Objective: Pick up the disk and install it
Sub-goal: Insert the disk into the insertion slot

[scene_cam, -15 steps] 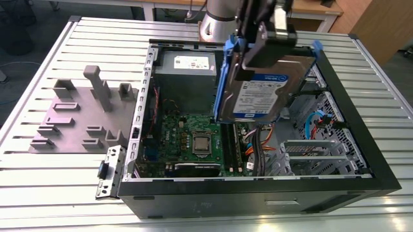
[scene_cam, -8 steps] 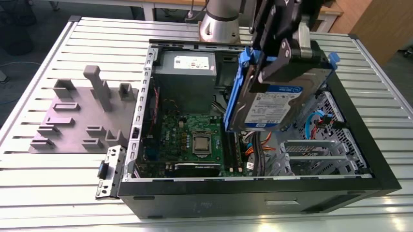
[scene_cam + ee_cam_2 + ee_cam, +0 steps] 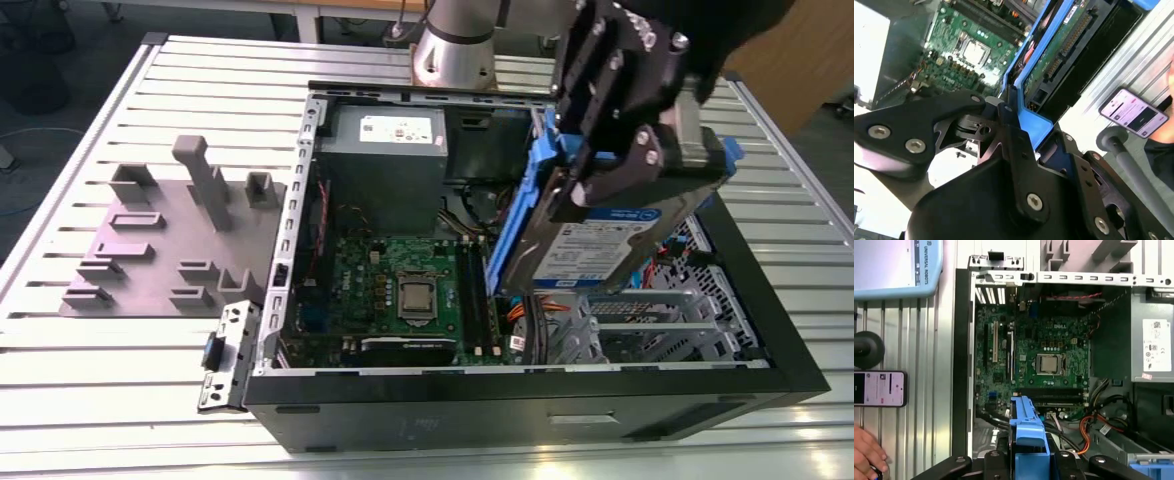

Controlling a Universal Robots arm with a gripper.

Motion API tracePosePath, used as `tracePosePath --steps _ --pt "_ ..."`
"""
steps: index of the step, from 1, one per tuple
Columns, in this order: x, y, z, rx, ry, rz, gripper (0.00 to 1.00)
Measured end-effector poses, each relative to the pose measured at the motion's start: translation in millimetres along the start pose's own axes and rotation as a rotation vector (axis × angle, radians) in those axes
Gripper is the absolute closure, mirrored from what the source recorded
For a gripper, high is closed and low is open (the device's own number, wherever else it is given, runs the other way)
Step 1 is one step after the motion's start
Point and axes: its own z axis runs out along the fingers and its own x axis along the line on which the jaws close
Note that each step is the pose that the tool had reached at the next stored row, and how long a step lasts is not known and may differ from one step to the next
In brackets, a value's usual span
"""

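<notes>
Jaws clenched, and the gripper point(image 3: 638, 165) has the disk point(image 3: 621, 245) firmly in hand, pinched at its upper end with the rest hanging below. In both wrist views the blue bracket point(image 3: 1029, 435) runs straight out from between the jaws, so the long axis of the disk points away from the gripper and down, towards the case point(image 3: 534, 400). The second wrist view shows its green underside point(image 3: 1064, 45) edged by that bracket point(image 3: 1029, 122). In the exterior view the disk stands steeply tilted, close to upright, label facing out, its lower end just above the orange cables point(image 3: 561, 305) and the metal cage point(image 3: 654, 325) on the exterior view's right of the case. That is the relation that matters: the disk is in the air over the case opening, above the cage side and not over the motherboard point(image 3: 400, 290), and by my reading it is not yet seated in anything. Beyond it the motherboard lies flat on the case floor, with the power supply point(image 3: 394, 135) in the far corner by the arm's base. The case lies on its side on the slatted desk point(image 3: 107, 380), and a grey fixture point(image 3: 160, 240) sits well apart on the exterior view's left. Out on the desk beside the case, the first wrist view catches a phone point(image 3: 879, 388) lying flat.
</notes>
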Motion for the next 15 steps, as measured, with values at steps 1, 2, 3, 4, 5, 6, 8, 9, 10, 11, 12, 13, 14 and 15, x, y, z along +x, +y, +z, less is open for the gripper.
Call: tracePosePath --steps 1,2,3,4,5,6,8,9,10,11,12,13,14,15 --pt "0.4 -4.6 0.1 -0.0001 0.0002 0.0 0.64" --pt "0.8 -9.0 0.4 0.0 0.0001 0.0 0.64" --pt "1.4 -13.5 0.6 -0.0001 0.0003 0.0 0.64" --pt "1.9 -18.1 1.0 -0.0001 0.0002 0.0 0.64" --pt "2.3 -22.6 1.3 0.0 0.0002 0.0 0.64" --pt "2.7 -27.3 1.5 0.0 0.0001 0.0 0.64" --pt "3.4 -36.4 1.5 -0.0001 0.0003 0.0 0.64" --pt "3.7 -40.9 1.6 0.0 0.0001 0.0 0.64" --pt "4.0 -45.3 1.6 -0.0001 0.0001 0.0 0.64" --pt "4.3 -49.8 1.6 -0.0001 0.0002 0.0 0.64" --pt "4.5 -53.6 1.6 -0.0001 0.0002 0.0 0.64" --pt "4.6 -57.4 1.8 0.0 0.0001 0.0 0.64" --pt "4.8 -60.0 2.2 0.0 -0.0001 0.0 0.64" --pt "4.9 -62.8 2.5 0.0 0.0 0.0 0.64"
